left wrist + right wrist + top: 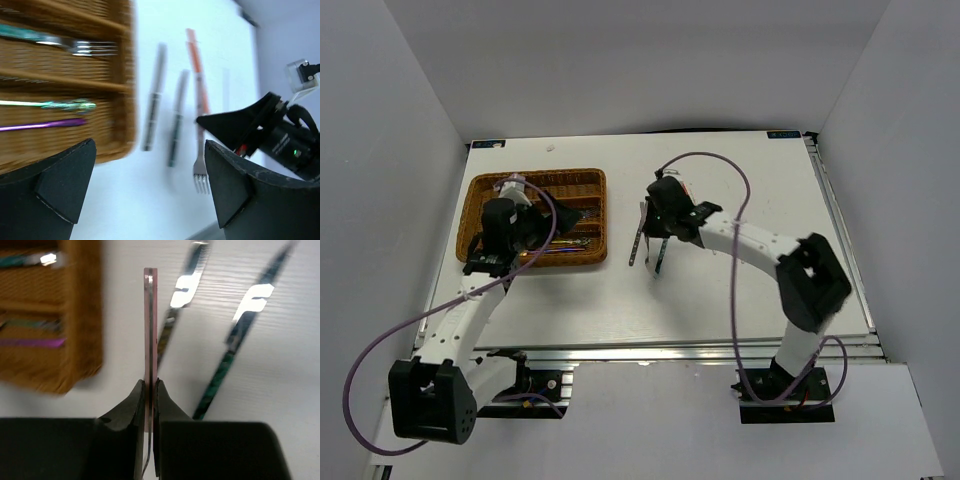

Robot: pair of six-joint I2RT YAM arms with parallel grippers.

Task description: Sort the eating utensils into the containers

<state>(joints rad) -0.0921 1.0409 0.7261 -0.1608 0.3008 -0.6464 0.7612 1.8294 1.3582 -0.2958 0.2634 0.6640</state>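
Note:
The brown wicker tray [601, 215] lies at the left, and its compartments hold a silver fork [92, 47], an iridescent piece [55, 104] and a purple one [45, 124]. My left gripper [572, 218] hangs wide open [150, 167] over the tray's right edge and holds nothing. On the table to the right of the tray lie two dark-handled knives [155, 100] [177, 120]. Beside them is a fork with a pink-orange handle [197, 75]. My right gripper [655, 225] is shut on that handle [151, 382]. The handle [150, 325] sticks straight out ahead of the fingers, edge on.
The knives [172, 325] [235, 340] lie just right of the held handle, and the tray wall [82, 315] stands to its left. The white table [740, 170] stretches on to the right, with a metal rail [720, 350] along its near edge.

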